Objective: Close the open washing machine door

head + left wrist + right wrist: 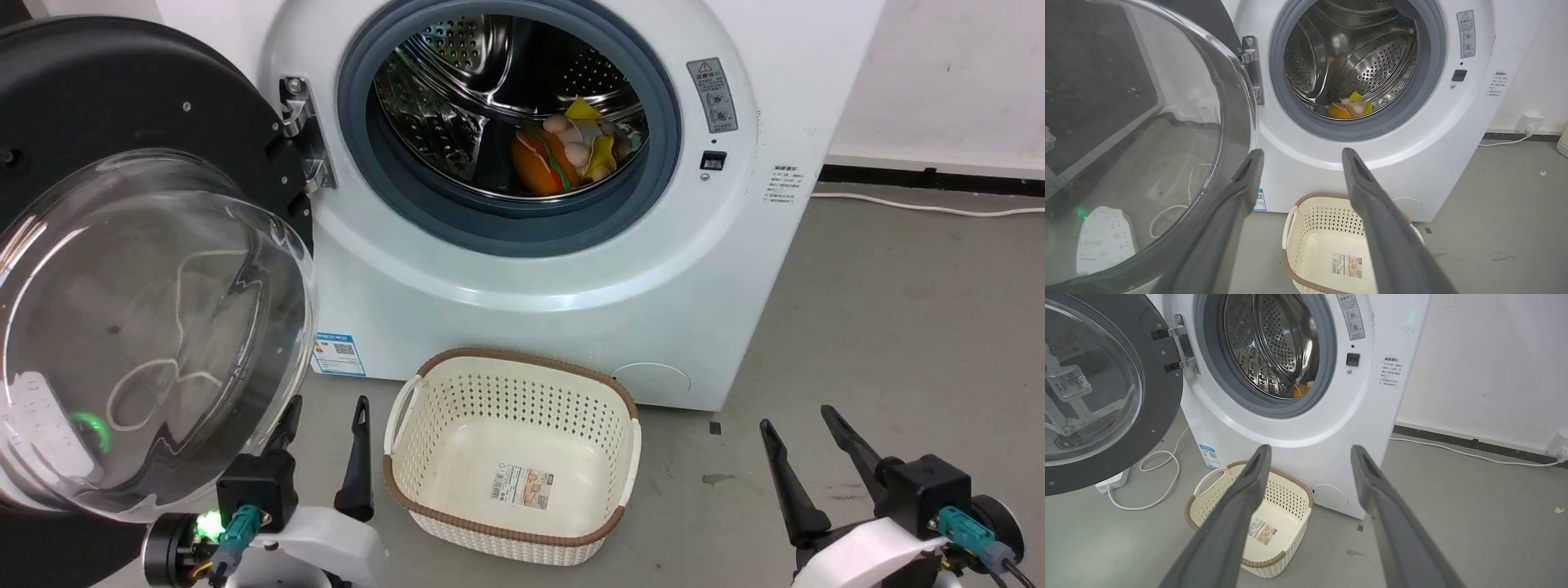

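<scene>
White washing machine point(522, 310) fills the upper centre of the head view, its black-framed washing machine door point(122, 98) swung wide open at left. A cream basket point(506, 545) sits at lower centre; the left gripper point(326, 402) at lower left and right gripper point(796, 416) at lower right both gape, holding nothing.

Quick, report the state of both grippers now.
Left gripper: open, holding nothing.
Right gripper: open, holding nothing.
</scene>
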